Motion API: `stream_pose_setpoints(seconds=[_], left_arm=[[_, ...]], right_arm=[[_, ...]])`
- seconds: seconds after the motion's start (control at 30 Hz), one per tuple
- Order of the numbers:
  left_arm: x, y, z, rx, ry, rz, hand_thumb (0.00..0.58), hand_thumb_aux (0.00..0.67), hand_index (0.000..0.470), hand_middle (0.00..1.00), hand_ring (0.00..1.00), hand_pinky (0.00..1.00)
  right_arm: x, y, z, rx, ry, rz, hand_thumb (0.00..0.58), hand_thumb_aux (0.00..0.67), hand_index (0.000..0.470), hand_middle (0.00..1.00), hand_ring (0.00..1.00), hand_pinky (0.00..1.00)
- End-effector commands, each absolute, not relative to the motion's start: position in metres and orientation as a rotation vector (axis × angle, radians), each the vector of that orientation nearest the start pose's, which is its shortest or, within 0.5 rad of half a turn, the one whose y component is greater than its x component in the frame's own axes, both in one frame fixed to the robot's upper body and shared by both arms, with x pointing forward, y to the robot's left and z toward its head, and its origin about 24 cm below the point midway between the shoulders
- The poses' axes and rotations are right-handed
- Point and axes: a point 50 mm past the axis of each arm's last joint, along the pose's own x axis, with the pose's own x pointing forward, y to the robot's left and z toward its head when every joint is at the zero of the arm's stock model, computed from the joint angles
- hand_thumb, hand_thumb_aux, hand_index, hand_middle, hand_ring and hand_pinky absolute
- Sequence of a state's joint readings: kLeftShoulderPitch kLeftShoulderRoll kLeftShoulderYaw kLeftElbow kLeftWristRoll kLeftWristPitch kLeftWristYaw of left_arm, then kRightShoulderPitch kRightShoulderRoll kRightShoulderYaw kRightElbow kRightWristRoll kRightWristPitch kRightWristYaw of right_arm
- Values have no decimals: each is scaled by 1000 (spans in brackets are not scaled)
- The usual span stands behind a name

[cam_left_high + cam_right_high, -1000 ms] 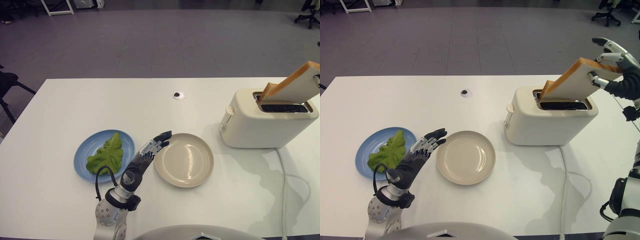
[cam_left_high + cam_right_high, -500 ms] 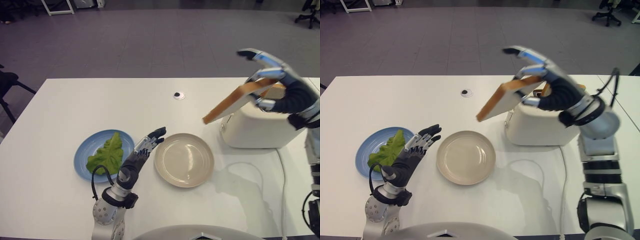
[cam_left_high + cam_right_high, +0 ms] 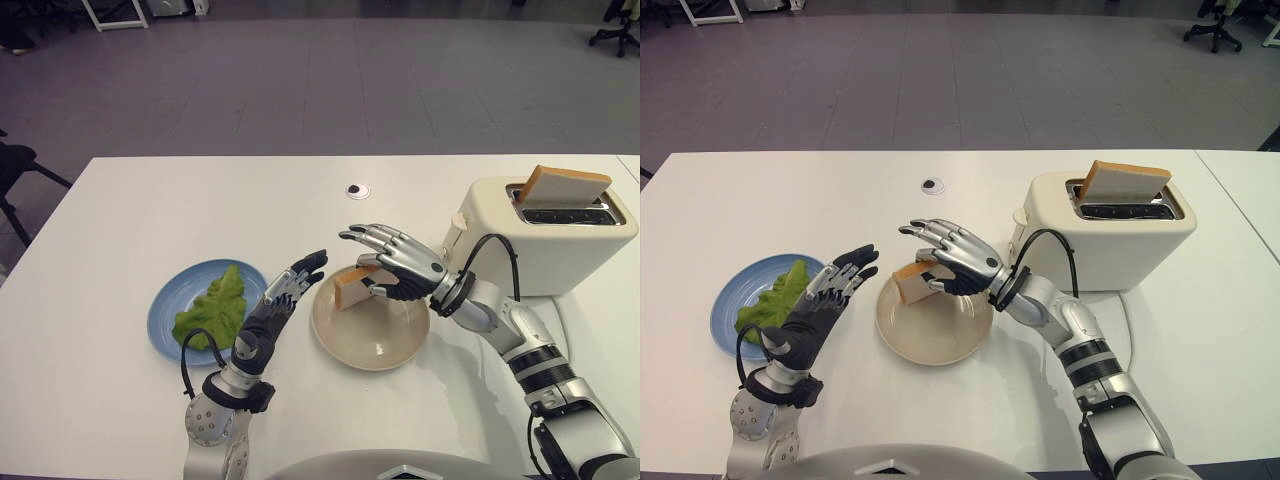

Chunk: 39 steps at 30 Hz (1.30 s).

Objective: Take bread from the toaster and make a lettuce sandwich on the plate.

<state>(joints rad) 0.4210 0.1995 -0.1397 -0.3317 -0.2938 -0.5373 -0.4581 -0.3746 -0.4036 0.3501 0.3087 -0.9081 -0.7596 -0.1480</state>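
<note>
My right hand [image 3: 395,265] is over the left side of the beige plate [image 3: 375,357], mostly open, holding a bread slice [image 3: 349,289] between thumb and fingers. The slice is tilted, with its lower end at or just above the plate. A second bread slice [image 3: 563,185] sticks out of the cream toaster [image 3: 545,250] at the right. The lettuce leaf [image 3: 213,308] lies on the blue plate [image 3: 163,300] at the left. My left hand [image 3: 272,312] is raised between the two plates, open, with its fingers stretched toward the beige plate and nothing in it.
A small black and white round fitting [image 3: 356,190] sits in the tabletop behind the plates. The toaster's white cable [image 3: 1127,312] runs down toward the table's front edge on the right. Bare table lies in front of both plates.
My right hand has carried the bread slice from above the toaster down and left to the beige plate. My left hand has barely moved.
</note>
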Motion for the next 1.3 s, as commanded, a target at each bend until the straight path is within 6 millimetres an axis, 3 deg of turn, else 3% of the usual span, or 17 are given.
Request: stream_pose_setpoints(seconds=[0.03, 0.07, 0.1, 0.17, 0.23, 0.47, 0.53, 0.63, 0.73, 0.87, 0.97, 1.03, 1.13, 1.17, 1.2, 1.23, 1.3], left_arm=[[154, 147, 82, -50, -444, -496, 0, 0, 0, 0, 0, 0], [154, 147, 82, -51, -445, -499, 0, 0, 0, 0, 0, 0], [153, 147, 83, -52, -445, -501, 0, 0, 0, 0, 0, 0], [153, 146, 83, -54, -447, -504, 0, 0, 0, 0, 0, 0], [152, 146, 84, -54, -447, -505, 0, 0, 0, 0, 0, 0], [151, 146, 84, -55, -448, -510, 0, 0, 0, 0, 0, 0], [151, 146, 84, -55, -447, -511, 0, 0, 0, 0, 0, 0], [153, 150, 82, -11, -427, -484, 0, 0, 0, 0, 0, 0], [166, 202, 80, 362, -331, -203, 0, 0, 0, 0, 0, 0], [177, 246, 104, 894, -235, -90, 0, 0, 0, 0, 0, 0], [197, 282, 109, 1436, -85, -54, 0, 0, 0, 0, 0, 0], [201, 296, 100, 1587, 10, -58, 0, 0, 0, 0, 0, 0], [201, 298, 78, 1666, 104, -119, 0, 0, 0, 0, 0, 0], [201, 297, 71, 1673, 125, -144, 58, 34, 24, 0, 0, 0], [201, 296, 65, 1676, 147, -166, 337, 236, 166, 0, 0, 0], [201, 295, 59, 1675, 165, -186, 456, 360, 253, 0, 0, 0], [202, 296, 52, 1671, 196, -211, 530, 473, 332, 0, 0, 0]], right_arm=[[260, -104, 62, -1225, -816, 772, 580, 670, 470, 0, 0, 0], [257, -108, 61, -1223, -816, 778, 580, 670, 470, 0, 0, 0], [255, -112, 59, -1220, -809, 788, 564, 557, 391, 0, 0, 0], [250, -119, 55, -1229, -792, 811, 319, 221, 155, 0, 0, 0], [246, -124, 51, -1240, -778, 840, 0, 0, 0, 0, 0, 0], [236, -132, 48, -1252, -771, 913, 0, 0, 0, 0, 0, 0], [238, -137, 62, -1234, -796, 873, 0, 0, 0, 0, 0, 0], [256, -154, 106, -1219, -849, 718, 0, 0, 0, 0, 0, 0], [262, -167, 144, -1047, -863, 612, 0, 0, 0, 0, 0, 0], [250, -163, 130, -912, -794, 673, 0, 0, 0, 0, 0, 0], [241, -159, 121, -877, -759, 697, 0, 0, 0, 0, 0, 0], [239, -158, 120, -872, -755, 703, 0, 0, 0, 0, 0, 0], [236, -157, 120, -868, -749, 709, 0, 0, 0, 0, 0, 0], [236, -158, 120, -867, -746, 710, 0, 0, 0, 0, 0, 0], [236, -158, 120, -867, -743, 711, 0, 0, 0, 0, 0, 0], [236, -159, 120, -867, -740, 711, 0, 0, 0, 0, 0, 0], [235, -160, 120, -867, -737, 712, 0, 0, 0, 0, 0, 0]])
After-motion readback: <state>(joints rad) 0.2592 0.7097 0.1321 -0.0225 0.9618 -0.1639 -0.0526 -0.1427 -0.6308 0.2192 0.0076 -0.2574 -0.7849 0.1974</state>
